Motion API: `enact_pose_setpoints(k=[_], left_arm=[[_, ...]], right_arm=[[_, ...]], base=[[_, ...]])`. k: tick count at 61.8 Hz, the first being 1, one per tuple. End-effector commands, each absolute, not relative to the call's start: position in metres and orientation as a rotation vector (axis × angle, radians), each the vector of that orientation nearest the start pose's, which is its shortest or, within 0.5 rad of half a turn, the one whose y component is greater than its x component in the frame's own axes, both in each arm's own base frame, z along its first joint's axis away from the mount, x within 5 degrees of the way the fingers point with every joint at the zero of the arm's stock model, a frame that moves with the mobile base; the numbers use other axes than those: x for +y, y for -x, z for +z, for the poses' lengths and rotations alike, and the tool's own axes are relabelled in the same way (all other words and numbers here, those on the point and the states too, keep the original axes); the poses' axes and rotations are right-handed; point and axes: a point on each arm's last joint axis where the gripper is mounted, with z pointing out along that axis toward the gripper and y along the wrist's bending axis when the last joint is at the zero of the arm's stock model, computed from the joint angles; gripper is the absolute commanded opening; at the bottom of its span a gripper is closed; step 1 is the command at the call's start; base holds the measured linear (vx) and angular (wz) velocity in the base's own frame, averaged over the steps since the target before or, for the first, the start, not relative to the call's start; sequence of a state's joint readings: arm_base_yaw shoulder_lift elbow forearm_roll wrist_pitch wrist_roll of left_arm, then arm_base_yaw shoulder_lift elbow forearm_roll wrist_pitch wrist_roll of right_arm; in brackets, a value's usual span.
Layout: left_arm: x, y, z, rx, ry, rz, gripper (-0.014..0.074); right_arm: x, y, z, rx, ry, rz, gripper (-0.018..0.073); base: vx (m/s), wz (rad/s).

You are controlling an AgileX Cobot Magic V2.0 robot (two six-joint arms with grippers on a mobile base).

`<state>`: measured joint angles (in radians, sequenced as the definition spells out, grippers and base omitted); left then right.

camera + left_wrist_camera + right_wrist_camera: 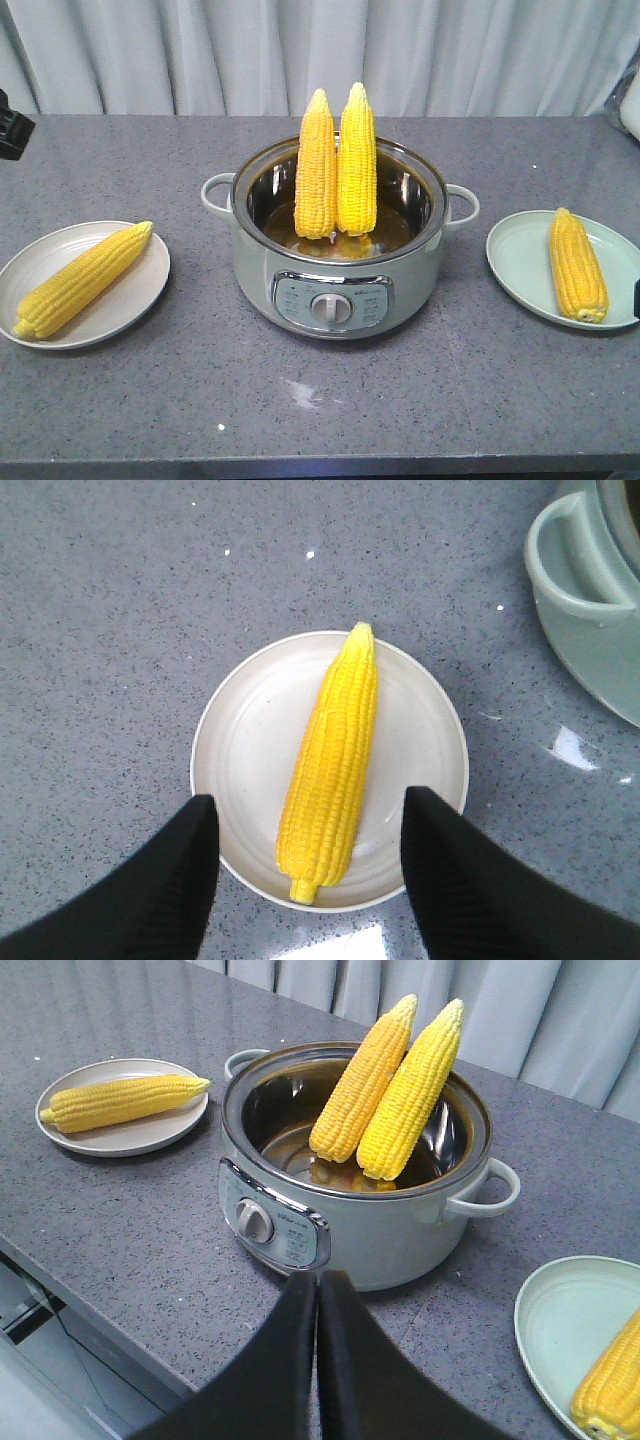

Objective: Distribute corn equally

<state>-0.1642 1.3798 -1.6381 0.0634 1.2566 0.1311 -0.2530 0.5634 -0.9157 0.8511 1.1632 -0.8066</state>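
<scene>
Left gripper (308,798) hovers, fingers spread and empty, over the round beige plate (250,750). One bright yellow corn cob (335,760) lies flat on it, tip pointing away from the hand. In the centre, the pale green electric pot with steel liner (400,290) holds two cobs standing near upright, tips up and touching: the orange-yellow cob (316,165) and the lemon-yellow cob (357,160). Right gripper (318,1282), fingers pressed together, faces them from the front and is seemingly the nearer hand. The round mint-green plate (520,265) carries a fourth cob (577,265).
</scene>
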Motion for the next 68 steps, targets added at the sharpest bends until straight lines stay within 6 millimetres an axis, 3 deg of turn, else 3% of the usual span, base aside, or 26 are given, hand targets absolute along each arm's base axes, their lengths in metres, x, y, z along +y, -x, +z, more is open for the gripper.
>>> enact_pose_setpoints(k=[1, 12, 22, 36, 47, 59, 63, 68], left_arm=[[-0.034, -0.240, 0.468, 2.352, -0.331, 0.059, 0.0379], [-0.034, -0.216, 0.484, 2.281, -0.331, -0.004, 0.0319], [-0.041, -0.208, 0.491, 2.217, -0.351, -0.102, 0.0242], [-0.044, -0.206, 0.493, 2.200, -0.371, -0.152, 0.0174], [-0.044, -0.206, 0.492, 2.210, -0.372, -0.151, 0.0174], [-0.044, -0.205, 0.492, 2.218, -0.374, -0.152, 0.0174], [-0.044, -0.205, 0.492, 2.220, -0.375, -0.152, 0.0174], [-0.044, -0.205, 0.492, 2.222, -0.376, -0.152, 0.0174]], right_arm=[[0.047, -0.072, 0.409, 1.839, 0.525, 0.401, -0.0004], [0.047, -0.072, 0.409, 1.837, 0.523, 0.401, -0.0004], [0.045, -0.075, 0.413, 1.792, 0.479, 0.378, -0.0004], [0.033, -0.100, 0.435, 1.657, 0.388, 0.291, 0.0028], [0.034, -0.139, 0.466, 1.619, 0.502, 0.442, 0.0221], [0.025, -0.193, 0.488, 1.615, 0.488, 0.579, 0.0586], [0.022, -0.210, 0.492, 1.610, 0.473, 0.631, 0.0656], [0.019, -0.231, 0.495, 1.606, 0.471, 0.702, 0.0676]], base=[[0.00, 0.00], [0.00, 0.00], [0.00, 0.00], [0.00, 0.00], [0.00, 0.00], [0.00, 0.00], [0.00, 0.00], [0.00, 0.00]])
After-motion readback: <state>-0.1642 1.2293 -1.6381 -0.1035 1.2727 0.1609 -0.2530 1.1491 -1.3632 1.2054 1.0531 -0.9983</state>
